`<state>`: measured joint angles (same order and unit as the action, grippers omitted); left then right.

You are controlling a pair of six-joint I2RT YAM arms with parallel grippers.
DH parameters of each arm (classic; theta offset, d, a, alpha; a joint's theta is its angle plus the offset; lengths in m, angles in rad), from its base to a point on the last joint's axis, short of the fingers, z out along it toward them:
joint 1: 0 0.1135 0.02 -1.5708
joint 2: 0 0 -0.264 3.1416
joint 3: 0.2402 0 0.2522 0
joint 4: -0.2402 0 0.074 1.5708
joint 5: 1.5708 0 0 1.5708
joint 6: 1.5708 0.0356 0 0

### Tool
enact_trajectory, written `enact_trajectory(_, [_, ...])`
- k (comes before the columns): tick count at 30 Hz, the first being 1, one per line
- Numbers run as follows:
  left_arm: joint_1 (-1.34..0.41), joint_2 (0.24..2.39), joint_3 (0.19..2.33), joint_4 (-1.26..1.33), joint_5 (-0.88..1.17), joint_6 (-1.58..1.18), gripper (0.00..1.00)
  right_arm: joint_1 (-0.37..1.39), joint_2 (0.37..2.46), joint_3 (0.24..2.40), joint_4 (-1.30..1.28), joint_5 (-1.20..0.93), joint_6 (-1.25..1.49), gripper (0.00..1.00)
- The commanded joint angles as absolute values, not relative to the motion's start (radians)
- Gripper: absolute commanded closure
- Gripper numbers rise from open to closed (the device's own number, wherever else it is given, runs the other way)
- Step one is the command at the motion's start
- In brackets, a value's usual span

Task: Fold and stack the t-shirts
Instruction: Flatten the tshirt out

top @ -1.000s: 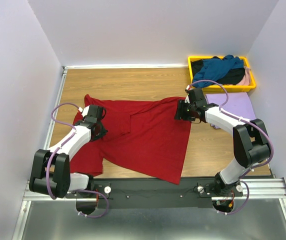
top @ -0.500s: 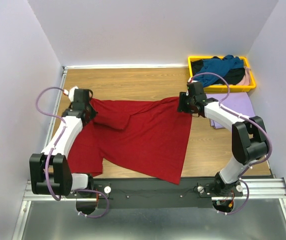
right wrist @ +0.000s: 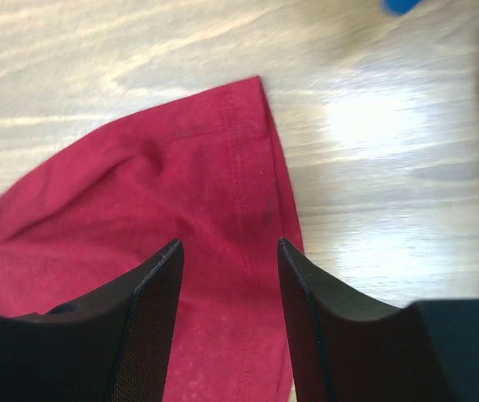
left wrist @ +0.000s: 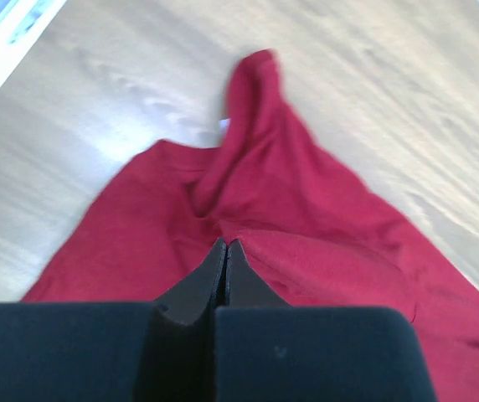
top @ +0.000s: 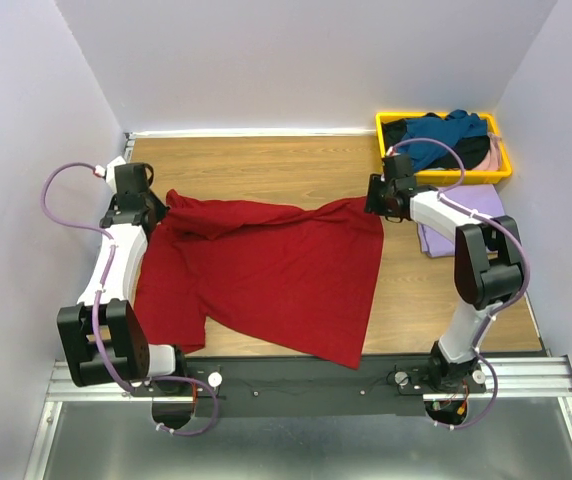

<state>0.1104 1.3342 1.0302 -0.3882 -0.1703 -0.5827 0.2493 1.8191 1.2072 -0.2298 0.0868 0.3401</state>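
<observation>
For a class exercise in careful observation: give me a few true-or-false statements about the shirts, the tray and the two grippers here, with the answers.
1. The dark red t-shirt lies on the wooden table. True.
2. The right gripper is clamped shut. False: its jaws stand apart over the shirt's hemmed corner.
3. A teal blue shirt lies in the yellow tray. True.
4. The lavender shirt is in the tray. False: it lies on the table beside the tray.
5. The left gripper is shut on red cloth. True.

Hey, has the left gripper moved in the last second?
Yes. The left gripper has swung left and away from the near edge, toward the far-left corner of the table, shut on the dark red t-shirt.
</observation>
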Motion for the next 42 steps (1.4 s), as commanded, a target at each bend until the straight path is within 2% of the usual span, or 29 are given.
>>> enact_trajectory(1, [0.150, 1.322, 1.000, -0.345, -0.127, -0.538, 1.00, 0.255, 1.855, 1.186, -0.238, 0.009, 0.359, 0.45])
enact_trajectory(12, [0.210, 1.307, 0.925, -0.302, -0.104, -0.506, 1.00, 0.262, 1.795, 0.956, -0.293, -0.100, 0.416, 0.48])
enact_trajectory(15, [0.212, 1.308, 0.913, -0.298, -0.101, -0.505, 1.00, 0.264, 1.741, 0.899, -0.333, -0.101, 0.440, 0.57])
enact_trajectory(21, [0.218, 1.270, 0.904, -0.305, -0.158, -0.505, 1.00, 0.265, 1.618, 0.773, -0.423, -0.126, 0.465, 0.58])
enact_trajectory(27, [0.216, 1.307, 0.936, -0.302, -0.118, -0.505, 1.00, 0.252, 1.580, 0.919, -0.437, -0.075, 0.365, 0.53])
enact_trajectory(35, [0.218, 1.348, 0.933, -0.267, -0.038, -0.497, 1.00, 0.239, 1.761, 1.253, -0.443, -0.024, 0.174, 0.48])
enact_trajectory(37, [0.216, 1.344, 0.925, -0.253, -0.019, -0.502, 1.00, 0.239, 1.788, 1.299, -0.443, -0.040, 0.109, 0.41])
enact_trajectory(42, [0.215, 1.324, 0.900, -0.239, 0.024, -0.505, 1.00, 0.239, 1.853, 1.333, -0.463, -0.066, -0.023, 0.41])
